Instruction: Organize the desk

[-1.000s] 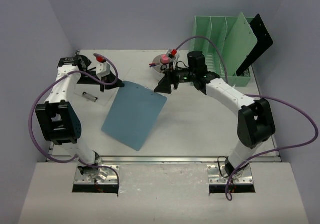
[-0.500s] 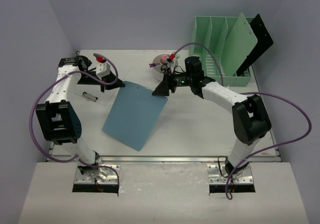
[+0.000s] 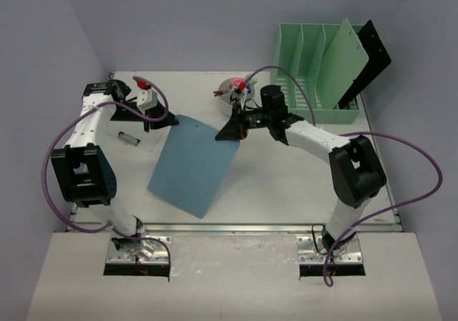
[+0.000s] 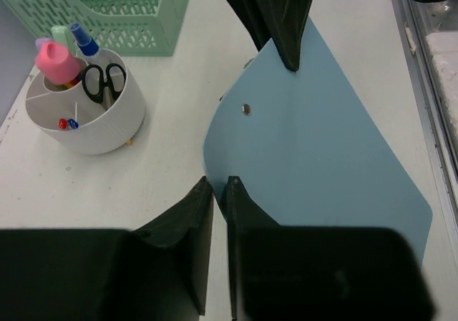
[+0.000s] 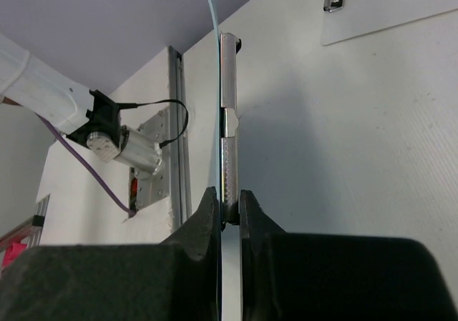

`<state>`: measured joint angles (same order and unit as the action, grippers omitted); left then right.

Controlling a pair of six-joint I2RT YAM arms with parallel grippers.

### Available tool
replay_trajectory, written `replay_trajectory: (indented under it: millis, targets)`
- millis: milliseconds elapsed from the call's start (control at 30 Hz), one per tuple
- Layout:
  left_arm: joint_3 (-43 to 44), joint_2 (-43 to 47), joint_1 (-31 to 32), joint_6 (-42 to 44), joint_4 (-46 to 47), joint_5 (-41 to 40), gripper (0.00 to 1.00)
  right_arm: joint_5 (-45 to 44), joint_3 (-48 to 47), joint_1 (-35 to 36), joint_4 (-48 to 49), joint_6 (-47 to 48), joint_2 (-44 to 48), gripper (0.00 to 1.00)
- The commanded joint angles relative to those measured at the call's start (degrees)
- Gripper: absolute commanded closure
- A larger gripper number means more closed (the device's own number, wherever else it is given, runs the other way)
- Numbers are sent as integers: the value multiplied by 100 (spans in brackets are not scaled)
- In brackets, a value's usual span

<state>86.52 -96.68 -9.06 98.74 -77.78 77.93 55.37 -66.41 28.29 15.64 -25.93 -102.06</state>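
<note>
A blue sheet point(image 3: 189, 167) is held up above the middle of the bench. The left hand point(image 3: 172, 119) pinches the sheet's far left corner, and the right hand point(image 3: 223, 134) pinches its far right corner. Beyond the sheet stand a white pen cup point(image 3: 230, 99) and a green rack point(image 3: 315, 78).

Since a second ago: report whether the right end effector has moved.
Yes. The right end effector shifted left, away from the green rack, onto a corner of the folder.
</note>
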Motion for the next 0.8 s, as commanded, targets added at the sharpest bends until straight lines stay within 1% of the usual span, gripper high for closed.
replay_trajectory:
  millis: [0, 33, 67, 100, 133, 200, 233, 300, 333, 367, 400, 433, 467, 533, 567, 600, 667, 700, 733, 767]
  targets:
    - [40, 159, 45, 348, 237, 407, 87, 140, 32, 36, 256, -123, 195, 99]
    - [32, 150, 45, 296, 237, 398, 76, 132, 32, 36, 186, -122, 221, 99]
    - [40, 150, 36, 252, 237, 390, 56, 123, 14, 18, 133, -122, 317, 99]
    - [40, 150, 36, 199, 237, 390, 48, 140, 6, 1, 63, -131, 379, 99]
    - [49, 167, 1, 103, 237, 381, 25, 175, -21, -8, -77, -149, 432, 99]
    - [40, 211, -60, 41, 237, 442, 7, 184, -47, -69, -262, -114, 678, 99]
    - [40, 237, -104, -47, 237, 494, 0, 176, -126, -87, -568, 26, 774, 99]
    - [84, 273, -280, -240, 289, 687, 0, 53, -275, -122, -1077, 350, 1064, 99]
    - [154, 273, -359, -363, 272, 793, 0, -17, -467, -140, -1620, 700, 1161, 99]
    - [189, 273, -568, -425, 255, 933, 0, -79, -556, -192, -1930, 878, 1267, 99]
    - [242, 264, -675, -547, 237, 1204, 0, -193, -635, -219, -2194, 1027, 1494, 99]
    - [382, 247, -780, -853, 237, 1311, 0, -281, -758, -254, -2632, 1342, 1627, 99]
    - [435, 238, -999, -978, 237, 1425, 0, -386, -820, -315, -2836, 1493, 1758, 99]
    - [532, 255, -1185, -1285, 237, 1629, 0, -773, -961, -377, -3276, 1757, 2118, 99]
    - [593, 281, -1282, -1383, 237, 1611, 0, -896, -1118, -456, -3652, 1941, 2225, 99]
    - [646, 299, -1309, -1488, 237, 1463, 0, -1210, -1215, -517, -3821, 2004, 2321, 99]
    - [971, 264, -1326, -1892, 263, 1121, 0, -1467, -1505, -745, -4208, 2083, 2533, 99]
    - [1120, 247, -1318, -2146, 437, 745, 0, -1625, -1602, -816, -4331, 2101, 2585, 99]
    - [1304, 255, -1318, -3497, 804, 541, 0, -1974, -1820, -878, -4541, 2171, 2673, 99]
    - [1254, 421, -1309, -4642, 2357, 234, 0, -2152, -1927, -983, -4630, 2215, 2717, 99]
